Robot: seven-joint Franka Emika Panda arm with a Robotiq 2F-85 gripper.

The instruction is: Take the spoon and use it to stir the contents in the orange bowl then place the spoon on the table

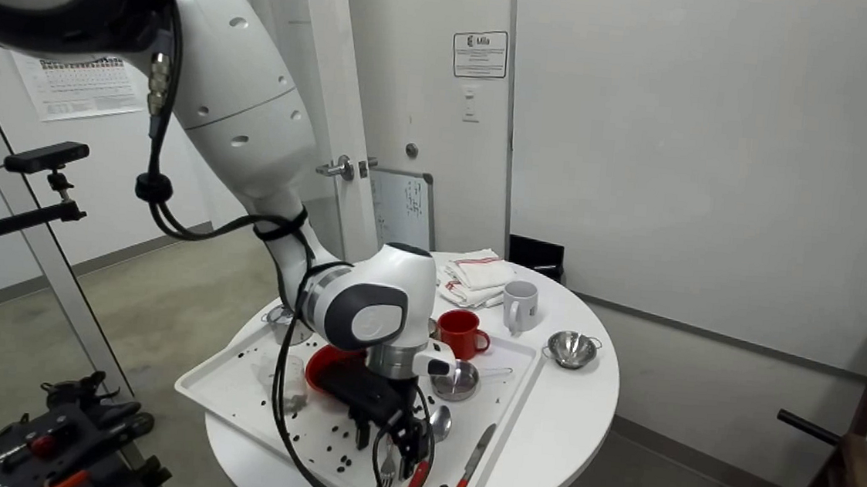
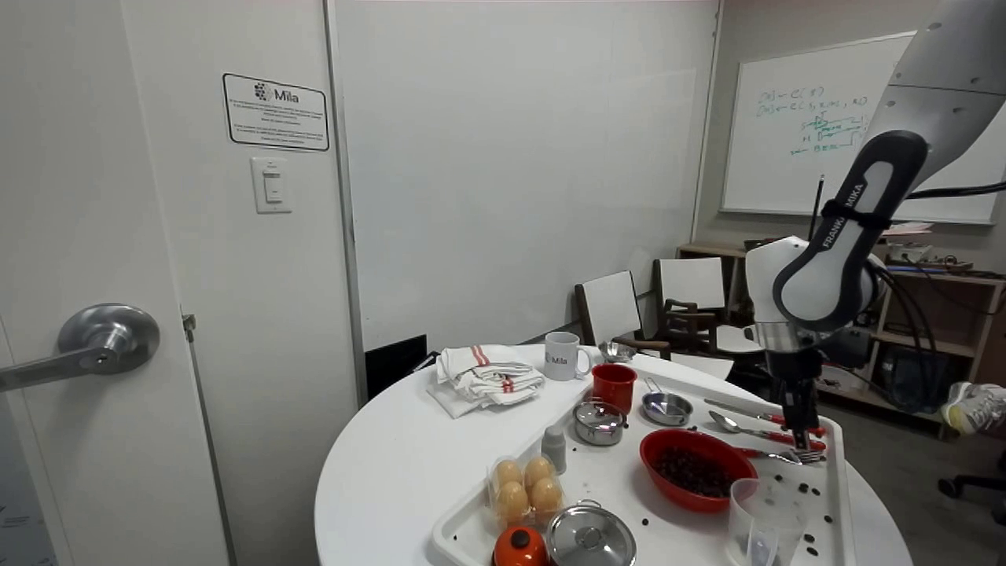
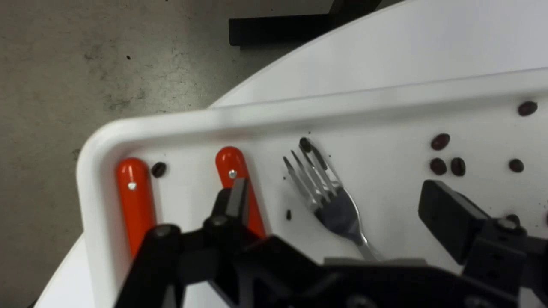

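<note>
Wht robot arm angled down, wrist bent, jaws pointing down w/ wide gap btwn fingers

Fork, knife on white tray. Red cup just beside small lidded pot; four eggs near grey shaker. Mug beside folded towels.

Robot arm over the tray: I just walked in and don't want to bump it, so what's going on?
The robot arm holds nothing: its pincer hangs low over the tray, the fork visible between its open jaws in the wrist view. The spoon lies beside that fork, and the orange bowl of dark beans sits on the same tray. No stirring is under way.
</note>
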